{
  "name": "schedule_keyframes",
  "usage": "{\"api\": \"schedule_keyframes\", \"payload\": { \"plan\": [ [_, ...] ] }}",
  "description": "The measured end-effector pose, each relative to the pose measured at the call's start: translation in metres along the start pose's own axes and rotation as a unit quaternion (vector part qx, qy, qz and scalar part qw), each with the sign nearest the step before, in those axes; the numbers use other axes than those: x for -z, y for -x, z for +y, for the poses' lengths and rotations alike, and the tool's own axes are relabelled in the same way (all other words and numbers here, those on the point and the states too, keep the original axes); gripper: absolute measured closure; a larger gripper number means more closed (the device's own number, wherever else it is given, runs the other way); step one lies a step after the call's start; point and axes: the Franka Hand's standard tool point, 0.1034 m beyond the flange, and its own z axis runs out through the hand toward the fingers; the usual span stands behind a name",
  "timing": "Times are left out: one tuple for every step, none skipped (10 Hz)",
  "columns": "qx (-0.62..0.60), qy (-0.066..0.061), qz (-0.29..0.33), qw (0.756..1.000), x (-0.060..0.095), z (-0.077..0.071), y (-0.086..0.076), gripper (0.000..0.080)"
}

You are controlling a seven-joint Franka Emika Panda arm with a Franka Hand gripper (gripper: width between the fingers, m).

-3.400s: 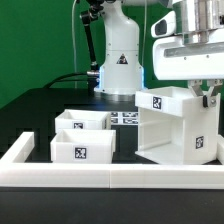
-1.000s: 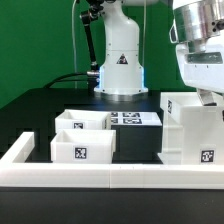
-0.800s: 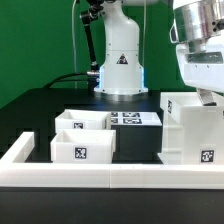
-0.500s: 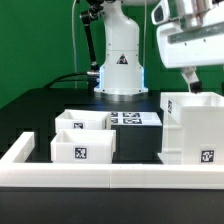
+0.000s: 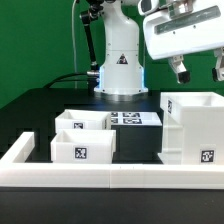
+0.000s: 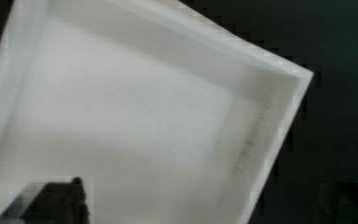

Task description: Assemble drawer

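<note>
One tall boxy casing [image 5: 195, 125], smooth white plastic, is standing upright. Two small open-top boxes are sitting beside it: front box [image 5: 82, 146], rear box [image 5: 88, 120]. One gripper [image 5: 200, 70] is hovering above, jaws spread, gripping nothing.

So the end effector [image 5: 200, 72] let go of the casing [image 5: 192, 128] and lifted well clear, fingers spread now. Casing stayed standing upright on the surface [image 5: 40, 106].
</note>
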Motion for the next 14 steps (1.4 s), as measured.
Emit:
{"api": "schedule_keyframes", "payload": {
  "plan": [
    [0.067, 0.006, -0.002, 0.998, 0.0, 0.003, -0.001, 0.015],
    [0.159, 0.021, -0.009, 0.987, 0.003, 0.012, -0.004, 0.015],
    [0.237, 0.033, -0.014, 0.971, 0.005, 0.019, -0.01, 0.015],
    [0.294, 0.05, -0.013, 0.954, 0.007, 0.021, -0.011, 0.015],
    [0.326, 0.059, -0.009, 0.943, 0.007, 0.019, -0.007, 0.015],
    [0.371, 0.059, -0.011, 0.927, 0.006, 0.019, -0.006, 0.015],
    [0.399, 0.059, -0.013, 0.915, 0.006, 0.019, -0.007, 0.015],
    [0.414, 0.059, -0.013, 0.908, 0.006, 0.02, -0.009, 0.015],
    [0.479, 0.065, -0.021, 0.875, 0.01, 0.029, -0.018, 0.015],
    [0.506, 0.073, -0.024, 0.859, 0.016, 0.043, -0.033, 0.015],
    [0.519, 0.075, -0.023, 0.851, 0.017, 0.058, -0.046, 0.015],
    [0.535, 0.078, -0.025, 0.841, 0.016, 0.069, -0.055, 0.015],
    [0.553, 0.077, -0.022, 0.829, 0.015, 0.082, -0.068, 0.015],
    [0.555, 0.081, -0.018, 0.828, 0.01, 0.099, -0.082, 0.015]
  ]
}}
